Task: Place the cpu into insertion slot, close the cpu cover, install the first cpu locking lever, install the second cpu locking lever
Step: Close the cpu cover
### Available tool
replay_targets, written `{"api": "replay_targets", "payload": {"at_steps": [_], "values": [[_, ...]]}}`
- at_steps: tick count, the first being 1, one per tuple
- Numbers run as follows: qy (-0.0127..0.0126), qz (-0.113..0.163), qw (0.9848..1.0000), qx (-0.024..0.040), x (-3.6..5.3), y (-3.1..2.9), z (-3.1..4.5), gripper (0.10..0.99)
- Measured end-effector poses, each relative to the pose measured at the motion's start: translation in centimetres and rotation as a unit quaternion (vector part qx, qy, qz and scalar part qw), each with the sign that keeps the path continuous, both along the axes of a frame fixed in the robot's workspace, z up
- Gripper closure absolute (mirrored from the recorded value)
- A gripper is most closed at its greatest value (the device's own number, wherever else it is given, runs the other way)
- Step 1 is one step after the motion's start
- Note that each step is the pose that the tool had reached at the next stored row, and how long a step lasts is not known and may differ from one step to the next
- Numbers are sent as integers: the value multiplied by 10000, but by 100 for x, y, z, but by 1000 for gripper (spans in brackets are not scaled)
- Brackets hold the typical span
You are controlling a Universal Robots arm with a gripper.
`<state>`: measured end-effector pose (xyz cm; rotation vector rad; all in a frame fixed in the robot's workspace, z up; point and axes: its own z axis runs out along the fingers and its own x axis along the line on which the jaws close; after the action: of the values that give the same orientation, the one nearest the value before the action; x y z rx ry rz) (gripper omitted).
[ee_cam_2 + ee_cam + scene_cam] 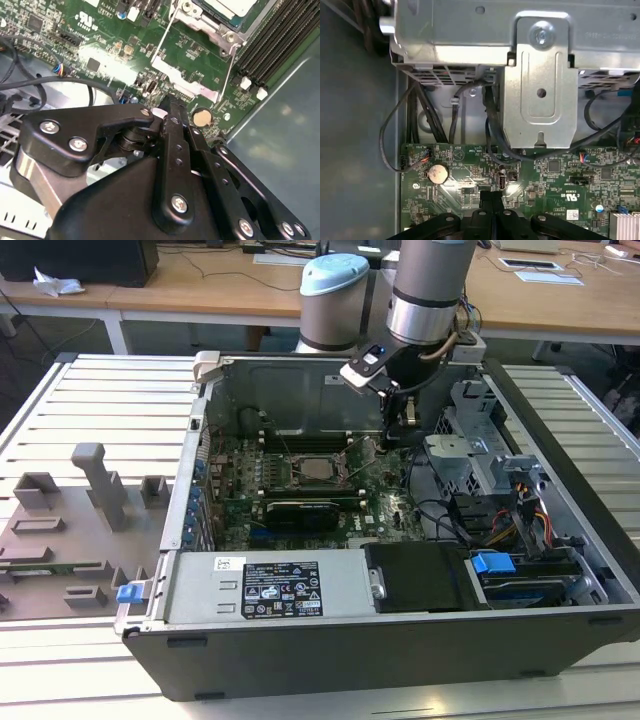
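Beside the end effector [368,447], the cpu [322,468] lies flat, top upward.

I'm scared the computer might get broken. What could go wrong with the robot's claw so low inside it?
The shut gripper hangs right over the green motherboard, close to the round coin battery; going lower might scrape tiny parts. Black cables lie nearby, so the arm could snag one. In the second wrist view a thin locking lever stands near the gripper and might get bent if bumped.
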<state>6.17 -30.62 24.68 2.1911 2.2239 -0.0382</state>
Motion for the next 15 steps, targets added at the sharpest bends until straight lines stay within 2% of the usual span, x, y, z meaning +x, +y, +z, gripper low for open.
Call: {"api": "replay_targets", "payload": {"at_steps": [3, 7, 10, 13, 15], "values": [[-1, 0, 10000, 13, -82, 5, -22, 980], [-3, -1, 10000, 54, -261, 6, -24, 980], [-4, -1, 10000, 64, -355, 5, -26, 980], [-4, -1, 10000, 65, -437, 5, -31, 980], [-4, 0, 10000, 66, -458, 6, -33, 980]]}}
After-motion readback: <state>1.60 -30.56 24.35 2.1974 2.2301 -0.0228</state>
